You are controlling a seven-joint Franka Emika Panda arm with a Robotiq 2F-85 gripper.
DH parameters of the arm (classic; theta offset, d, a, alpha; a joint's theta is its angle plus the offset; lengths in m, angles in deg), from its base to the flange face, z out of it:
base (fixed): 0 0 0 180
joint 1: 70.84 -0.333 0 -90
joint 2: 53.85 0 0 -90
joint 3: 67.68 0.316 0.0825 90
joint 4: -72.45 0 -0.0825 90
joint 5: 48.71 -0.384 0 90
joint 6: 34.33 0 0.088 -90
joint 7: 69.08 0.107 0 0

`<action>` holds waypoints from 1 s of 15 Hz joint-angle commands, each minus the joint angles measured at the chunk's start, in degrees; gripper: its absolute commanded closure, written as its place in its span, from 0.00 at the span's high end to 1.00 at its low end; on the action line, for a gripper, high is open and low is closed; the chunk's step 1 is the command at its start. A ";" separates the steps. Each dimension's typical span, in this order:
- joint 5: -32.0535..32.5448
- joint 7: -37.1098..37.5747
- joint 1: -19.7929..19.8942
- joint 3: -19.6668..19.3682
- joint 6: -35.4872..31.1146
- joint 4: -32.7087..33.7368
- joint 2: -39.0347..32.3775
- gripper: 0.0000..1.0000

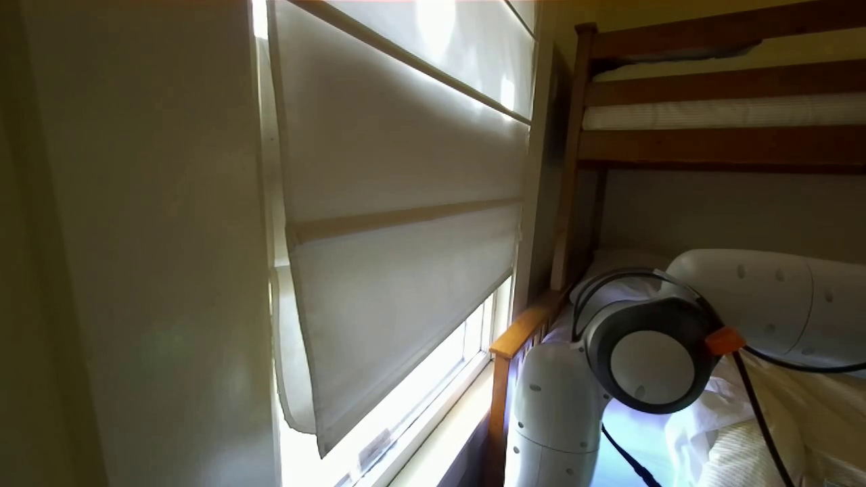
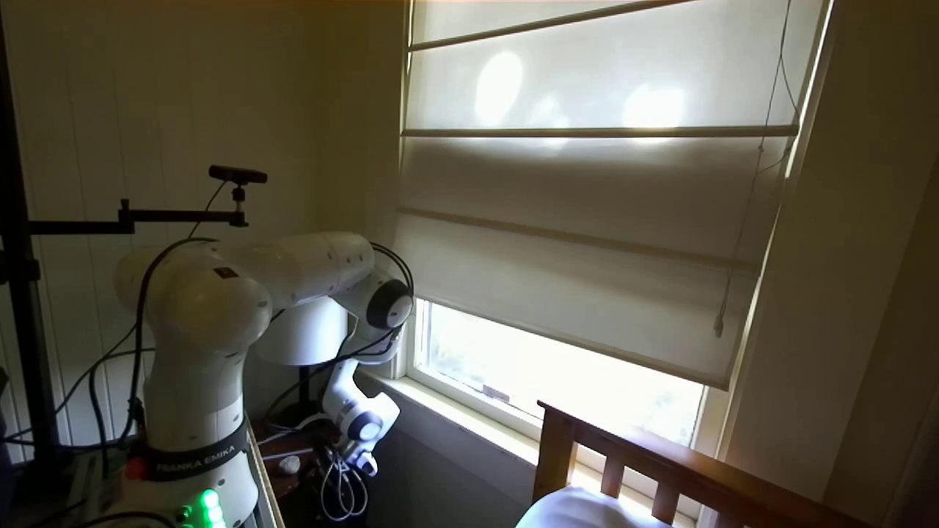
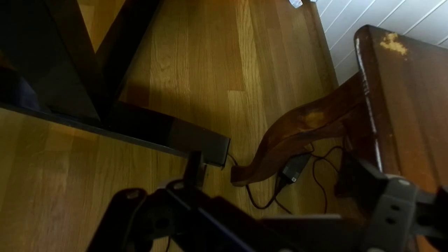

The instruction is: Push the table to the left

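Observation:
The table is dark reddish-brown wood with a worn top point(image 3: 413, 105) at the right of the wrist view. Its curved leg point(image 3: 294, 129) reaches down to the floor. Part of the tabletop point(image 2: 282, 485) also shows low in an exterior view, beside the robot base. My gripper point(image 3: 274, 166) is open, its two fingers wide apart, with nothing held between them. The right finger overlaps the table's edge in the wrist view; I cannot tell whether it touches. In an exterior view the arm reaches down beside the table, and the fingers are too dark to make out.
A black metal stand point(image 3: 168, 134) is on the floor left of the leg. A black power adapter point(image 3: 295, 168) with cables lies under the table. A white-shaded lamp point(image 2: 304, 334) stands behind the arm. A windowsill point(image 2: 469, 418) and a wooden bed point(image 2: 554, 447) are nearby.

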 commanded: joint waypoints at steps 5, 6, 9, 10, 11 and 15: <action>-2.57 -6.19 -5.18 -0.29 -2.37 1.51 0.29 1.00; -3.00 -6.58 -6.09 -0.50 -2.09 1.80 0.37 1.00; -1.51 -4.80 -5.47 -0.14 -1.18 1.32 0.43 1.00; -1.76 -4.80 -6.06 -0.33 -0.78 1.48 0.43 1.00; -1.92 -4.80 -6.45 -0.47 -0.69 1.57 0.43 1.00; 2.10 -0.69 -7.88 -1.34 -17.74 -2.01 1.03 1.00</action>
